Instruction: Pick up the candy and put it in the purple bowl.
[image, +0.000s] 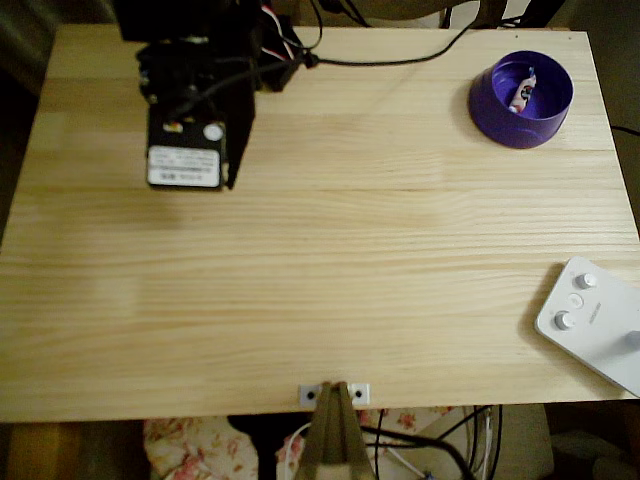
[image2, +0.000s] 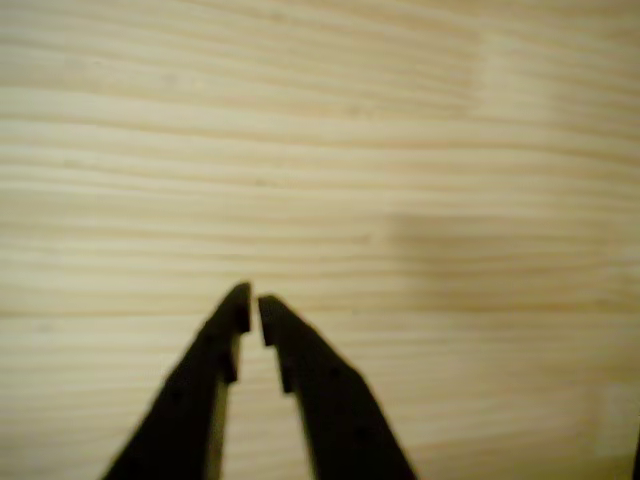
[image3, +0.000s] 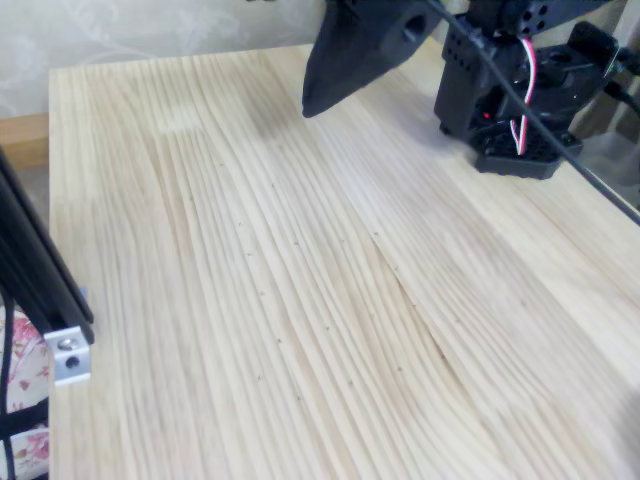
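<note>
Progress: judged from how things lie, the task appears complete. The candy (image: 521, 92) lies inside the purple bowl (image: 497, 115), resting toward the middle of its lighter floor; nothing of the job looks left but to park the arm.

Inventory, largest first, each placed against the purple bowl as seen in the overhead view:

- One wooden table (image: 320, 260), bearing everything; the bowl stands near its upper right corner.
- One black arm (image: 195, 90), well apart from the bowl, far to its left at the table's upper edge.
- One white button-topped device (image: 592, 322), below the bowl at the right edge, well apart from it.
- One purple bowl, upright.
- One gripper (image2: 252, 302). In the wrist view its two dark fingers (image2: 210, 380) come nearly together at the tips with a thin slit between, and nothing is held between them; bare wood lies beneath. In the fixed view the gripper (image3: 312, 105) hangs above the table, not touching it.
- One candy, in the bowl. No second sweet is seen on the table.
</note>
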